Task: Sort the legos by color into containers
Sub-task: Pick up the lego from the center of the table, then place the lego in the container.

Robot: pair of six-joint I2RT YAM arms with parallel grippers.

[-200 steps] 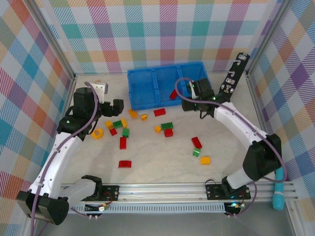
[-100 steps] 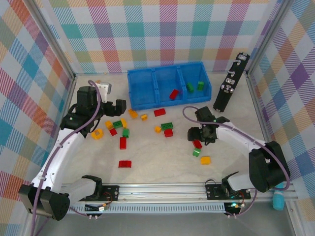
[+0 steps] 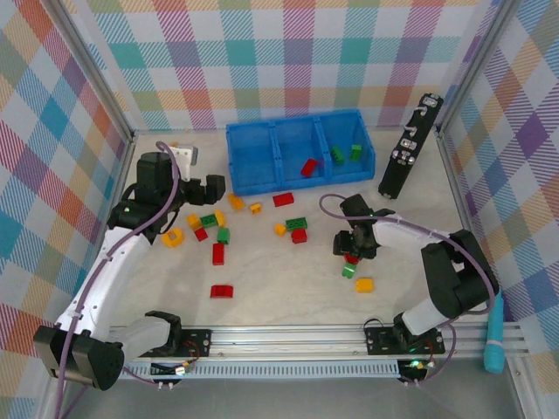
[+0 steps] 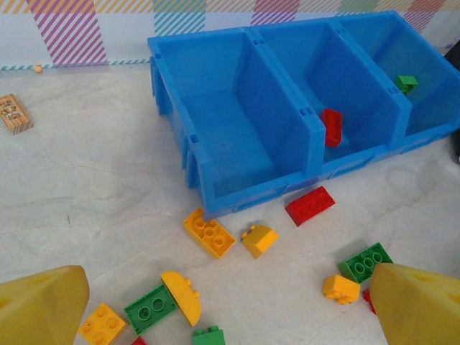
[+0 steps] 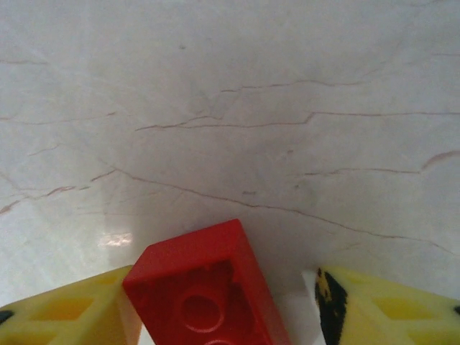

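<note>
Currently the right hand (image 3: 353, 246) sits low on the counter (image 3: 279, 301), front-right of the blue bin (image 3: 288, 182). Its fingers (image 5: 61, 313) are apart, either side of a red brick (image 5: 205, 287). One finger looks to touch the brick and the other shows a gap, so it is not clamped yet. Likely reason: straddling the brick for a pinch, then a carry to the bin's middle compartment, where another red brick (image 3: 308, 167) leans. Two green bricks (image 3: 336, 155) lie in the bin's right compartment, so the colour slots look set.

Right arm: elbow folded out away from the bin, forearm running back inward, wrist tipped steeply down.

The left hand (image 3: 212, 188) hovers just off the bin's left front corner, fingers wide apart, holding nothing. It is aimed over the loose bricks (image 3: 217, 254) in front of the bin, probably staged for a yellow brick (image 4: 208, 232) touching the bin's front wall.

Left arm: long reach up from its base, wrist bent toward the bin.
</note>
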